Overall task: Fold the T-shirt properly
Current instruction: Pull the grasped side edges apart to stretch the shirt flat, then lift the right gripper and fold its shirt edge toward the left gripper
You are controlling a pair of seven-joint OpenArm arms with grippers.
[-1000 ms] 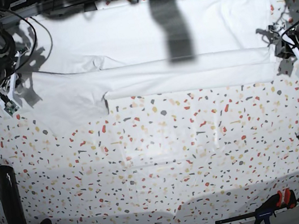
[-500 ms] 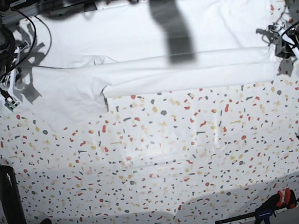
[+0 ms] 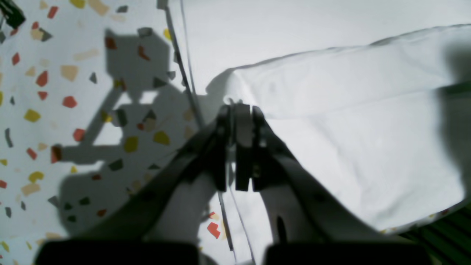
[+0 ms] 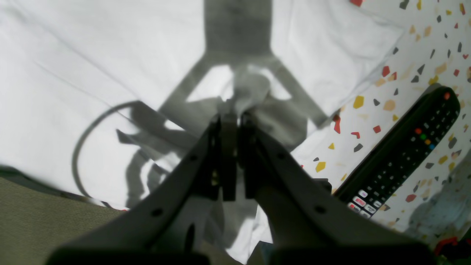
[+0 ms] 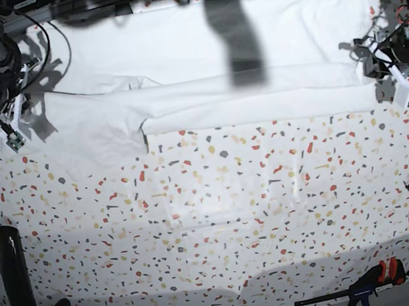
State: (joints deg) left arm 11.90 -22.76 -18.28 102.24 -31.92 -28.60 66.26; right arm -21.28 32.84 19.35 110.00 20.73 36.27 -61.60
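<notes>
- T-shirt [image 5: 199,75] lies along the table's [image 5: 224,220] far edge, its near hem folded.
- Left gripper [image 3: 237,110] and right gripper [image 4: 232,117] each pinch an end of the T-shirt.
- Bare table spreads below the T-shirt.

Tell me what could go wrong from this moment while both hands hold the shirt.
The right hand pinches only a small bunch of the shirt, so the cloth may slip out. The remote control lies close beside that hand, so it might get knocked. The left hand grips a folded edge; uneven pulling could skew the fold.
</notes>
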